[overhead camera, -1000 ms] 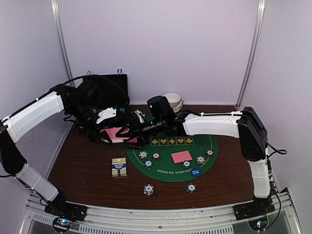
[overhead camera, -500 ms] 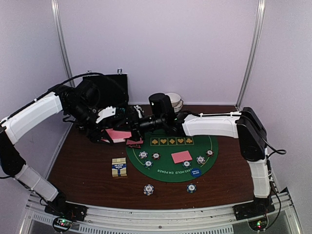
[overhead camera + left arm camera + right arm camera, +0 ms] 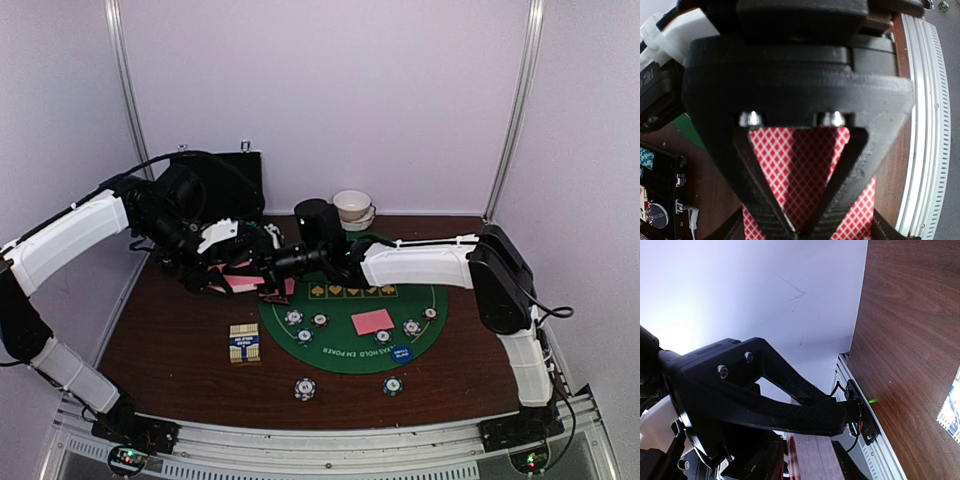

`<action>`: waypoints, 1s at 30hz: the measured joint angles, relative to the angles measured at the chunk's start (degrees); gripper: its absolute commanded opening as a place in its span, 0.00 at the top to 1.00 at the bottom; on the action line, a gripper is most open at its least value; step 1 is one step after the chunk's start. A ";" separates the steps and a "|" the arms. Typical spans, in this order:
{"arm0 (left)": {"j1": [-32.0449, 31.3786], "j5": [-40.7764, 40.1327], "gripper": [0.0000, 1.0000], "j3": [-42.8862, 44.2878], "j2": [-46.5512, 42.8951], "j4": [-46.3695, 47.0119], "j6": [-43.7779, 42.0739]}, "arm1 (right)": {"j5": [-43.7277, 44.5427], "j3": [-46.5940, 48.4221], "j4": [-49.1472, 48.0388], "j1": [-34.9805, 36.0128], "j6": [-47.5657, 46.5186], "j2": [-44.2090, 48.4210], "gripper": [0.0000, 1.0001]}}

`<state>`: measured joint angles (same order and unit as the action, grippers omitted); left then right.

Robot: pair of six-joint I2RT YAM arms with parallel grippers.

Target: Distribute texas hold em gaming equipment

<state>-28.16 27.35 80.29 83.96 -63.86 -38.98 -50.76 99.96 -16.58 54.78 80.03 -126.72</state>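
Left wrist: left claw (image 3: 800,231) clamps the playing cards (image 3: 801,165); right claw (image 3: 262,268), opening impossible to tell.

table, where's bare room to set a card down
Bare wood left of the card box and right of the green mat. Crowded: the mat, with chips and a pink card; the left gripper and right gripper meet at its far left corner.

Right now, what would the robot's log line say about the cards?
left tool: shut on pink-backed cards | right tool: at those cards, grip unclear | single card: lying on green mat
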 measured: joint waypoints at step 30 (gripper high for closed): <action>-0.44 -1.36 1.00 -0.68 0.04 1.01 -0.72 | -2.21 0.79 -5.64 -0.44 3.93 -2.25 0.52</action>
<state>-28.60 26.00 79.61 84.01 -62.85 -39.70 -52.97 100.75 -22.22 54.35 83.96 -128.97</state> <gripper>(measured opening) 0.678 0.509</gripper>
